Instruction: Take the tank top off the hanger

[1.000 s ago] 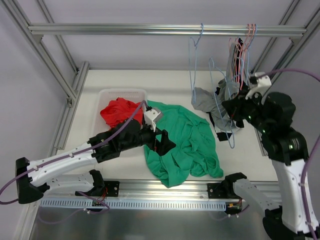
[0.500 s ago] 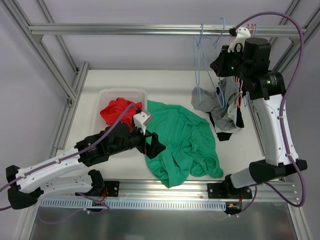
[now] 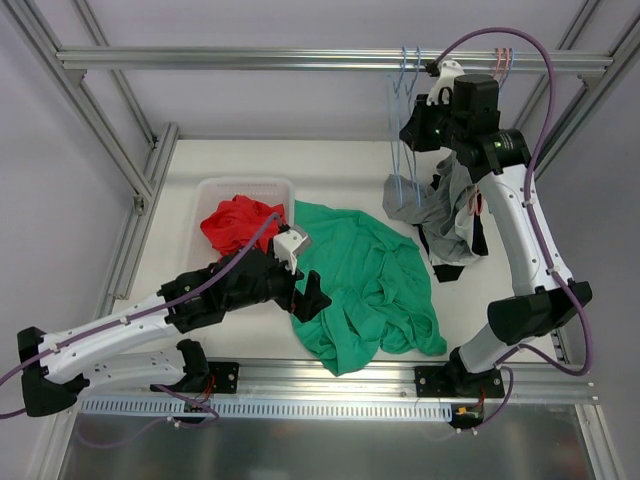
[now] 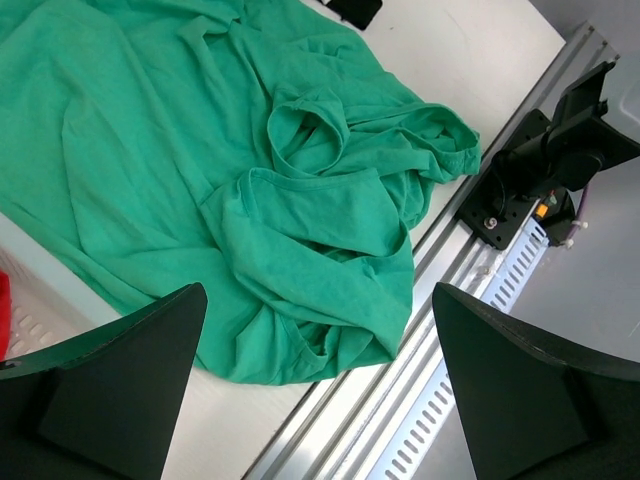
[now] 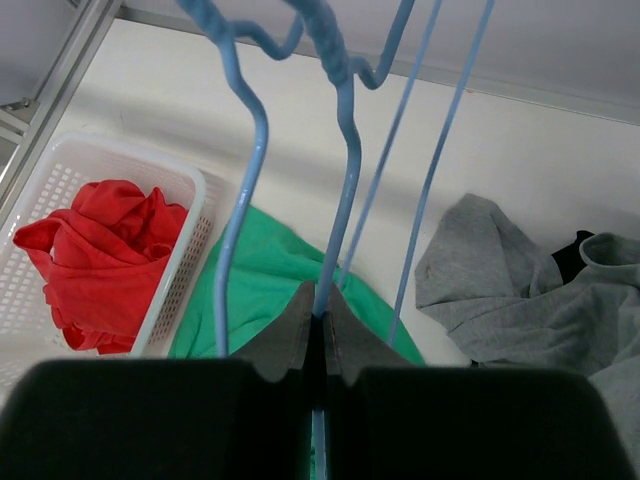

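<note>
The white worktop [image 3: 340, 165] carries most of what we see; a green tank top [image 3: 370, 285] sprawls crumpled from its middle down to its near edge; a grey tank top [image 3: 445, 215] lies heaped by the right edge, over something black; a white basket [image 3: 215, 190] towards the far left corner holds a red garment [image 3: 238, 222]. Above the far edge, a blue hanger [image 5: 345, 180] hangs by the overhead rail [image 3: 250, 60], its lower wires passing the grey top's left side; whether they touch it we cannot tell. The right gripper [image 5: 321, 315], raised to rail height, is pinched tight on a side wire of that hanger; the left gripper [image 3: 313, 297] hovers over the green top's left side, jaws spread wide and holding nothing.
</note>
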You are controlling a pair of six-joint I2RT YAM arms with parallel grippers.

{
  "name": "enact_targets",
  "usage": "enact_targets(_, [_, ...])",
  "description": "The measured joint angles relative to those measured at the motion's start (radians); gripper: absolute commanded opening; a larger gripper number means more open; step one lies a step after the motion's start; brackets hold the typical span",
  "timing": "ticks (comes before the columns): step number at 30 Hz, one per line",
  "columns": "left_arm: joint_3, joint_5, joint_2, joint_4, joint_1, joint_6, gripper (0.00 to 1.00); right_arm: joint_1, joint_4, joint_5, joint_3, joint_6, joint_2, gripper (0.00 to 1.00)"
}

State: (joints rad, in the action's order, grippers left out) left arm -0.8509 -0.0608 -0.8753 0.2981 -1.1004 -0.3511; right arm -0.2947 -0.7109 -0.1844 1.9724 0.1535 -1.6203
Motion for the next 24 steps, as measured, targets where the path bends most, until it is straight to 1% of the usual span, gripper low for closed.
enact_targets(3, [0.0, 0.0, -0.021, 0.0, 0.0, -0.001, 0.99, -0.005, 0.044, -0.001, -0.045, -0.013, 0.024, 0.0])
enact_targets(4, [0.0, 0.0, -0.03, 0.0, 0.0, -0.001, 0.99, -0.005, 0.05, -0.003, -0.053, -0.015, 0.032, 0.18])
enact_targets(6, [-0.001, 0.0, -0.057, 0.0, 0.0, -0.002, 0.99, -0.005, 0.048, -0.01, -0.062, -0.026, 0.044, 0.44])
enact_targets(7, [-0.003, -0.001, -0.075, -0.001, 0.0, -0.004, 0.98, -0.005, 0.042, -0.011, -0.07, -0.028, 0.052, 0.72])
enact_targets(10, [-0.019, -0.009, -0.151, 0.0, 0.0, -0.017, 0.99, -0.007, 0.019, -0.014, -0.097, -0.035, 0.084, 0.99])
enact_targets(13, [-0.051, -0.02, -0.253, -0.001, 0.0, -0.037, 0.99, -0.005, 0.004, -0.014, -0.137, -0.037, 0.145, 1.0])
enact_targets(16, [-0.111, -0.023, -0.389, 0.002, 0.0, -0.056, 0.99, 0.012, -0.002, -0.011, -0.204, -0.037, 0.265, 0.99])
enact_targets(18, [-0.163, -0.023, -0.488, 0.001, 0.0, -0.058, 0.99, 0.03, -0.006, 0.0, -0.263, -0.037, 0.38, 0.99])
enact_targets(19, [-0.212, -0.021, -0.565, 0.0, 0.0, -0.057, 0.99, 0.035, -0.012, 0.011, -0.293, -0.037, 0.436, 0.99])
enact_targets(22, [-0.319, -0.003, -0.742, -0.013, 0.0, -0.053, 0.99, 0.044, -0.025, 0.031, -0.406, -0.037, 0.672, 0.99])
enact_targets(24, [-0.377, 0.019, -0.846, -0.011, 0.0, -0.049, 0.99, 0.044, -0.034, 0.029, -0.456, -0.036, 0.789, 1.0])
